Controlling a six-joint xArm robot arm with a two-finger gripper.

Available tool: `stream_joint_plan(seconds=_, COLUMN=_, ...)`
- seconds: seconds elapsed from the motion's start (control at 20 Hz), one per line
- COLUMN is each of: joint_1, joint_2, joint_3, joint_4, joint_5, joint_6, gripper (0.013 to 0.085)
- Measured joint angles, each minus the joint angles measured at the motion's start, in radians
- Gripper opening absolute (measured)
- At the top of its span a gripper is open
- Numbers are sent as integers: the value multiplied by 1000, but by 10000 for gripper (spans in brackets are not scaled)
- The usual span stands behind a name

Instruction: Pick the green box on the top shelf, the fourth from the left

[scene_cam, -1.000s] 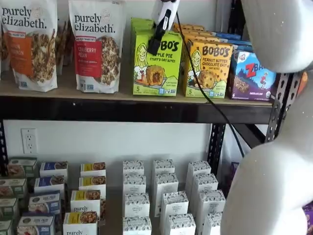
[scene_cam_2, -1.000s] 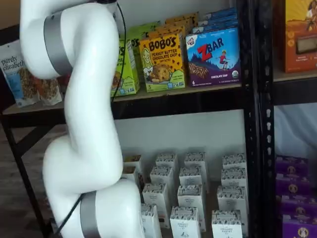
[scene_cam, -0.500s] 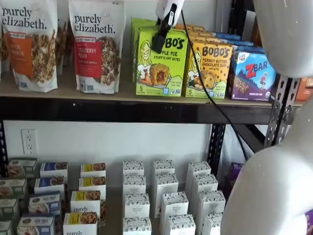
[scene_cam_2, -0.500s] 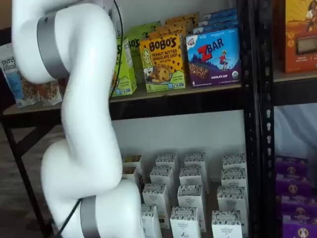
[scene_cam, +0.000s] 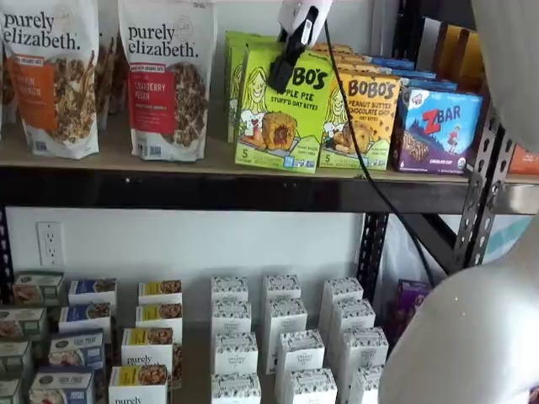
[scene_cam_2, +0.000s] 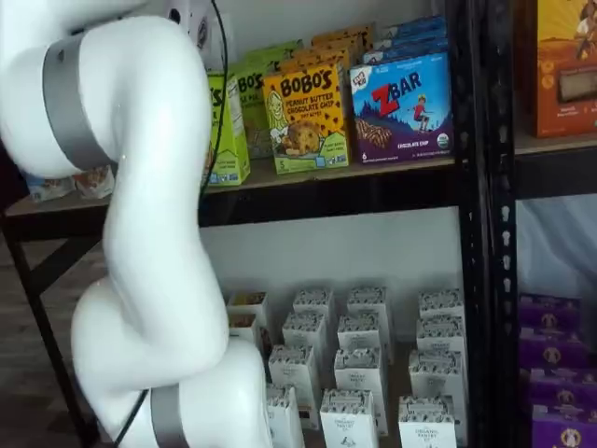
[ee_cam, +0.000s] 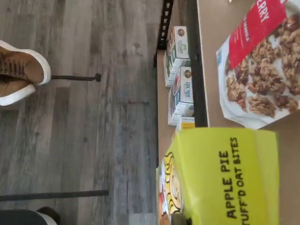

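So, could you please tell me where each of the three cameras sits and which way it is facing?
Wrist view: on the wrist, looking down past the green box to the floor; only the gripper's tip shows.
Shelf view: straight before the top shelf; the gripper, white arm at right.
Shelf view: at an angle; the arm covers much of the picture.
Both shelf views share the ZBar box.

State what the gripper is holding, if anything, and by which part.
The gripper grips the green box at its top edge; the box leans out over the top shelf.
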Motion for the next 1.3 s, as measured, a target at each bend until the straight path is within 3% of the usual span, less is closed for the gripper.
stream_joint_plan(seconds=1.3, joint_1=-58, joint_2=-192, joint_3=220, joint_4=-11, joint_5=-17, joint_6=-65, gripper=290)
